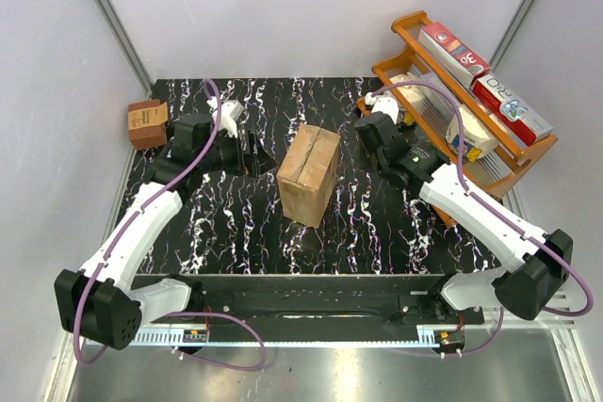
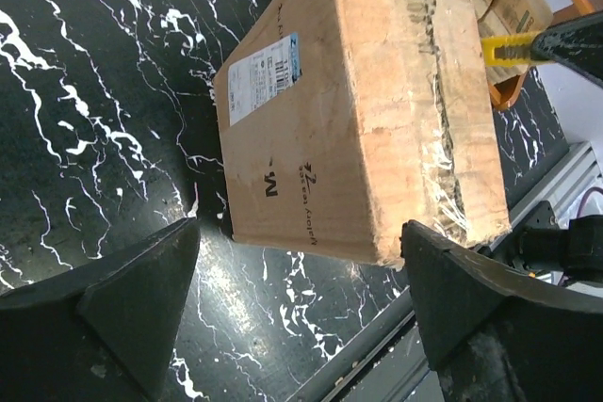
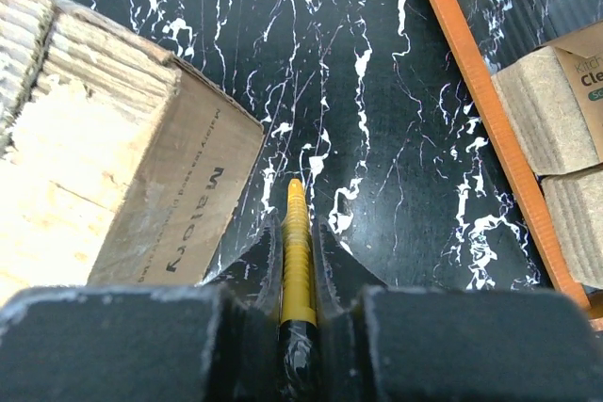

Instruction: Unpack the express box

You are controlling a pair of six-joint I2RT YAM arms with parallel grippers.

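The express box [image 1: 309,174], a brown corrugated carton with its flaps closed, stands in the middle of the black marble table. Its white label [image 2: 264,75] and taped top seam show in the left wrist view. My left gripper [image 1: 252,161] is open and empty just left of the box [image 2: 358,110], not touching it. My right gripper [image 1: 366,118] is to the right of the box and shut on a yellow ribbed-handled knife [image 3: 297,251], held above the table beside the box's printed side [image 3: 179,204]. That knife also shows beyond the box in the left wrist view [image 2: 509,47].
A small darker-brown box [image 1: 148,123] sits at the table's far left corner. An orange rack [image 1: 443,82] with cartons and red packets stands at the far right, close to my right arm; its rail [image 3: 471,91] and cartons [image 3: 551,91] are near. Grey walls enclose the table.
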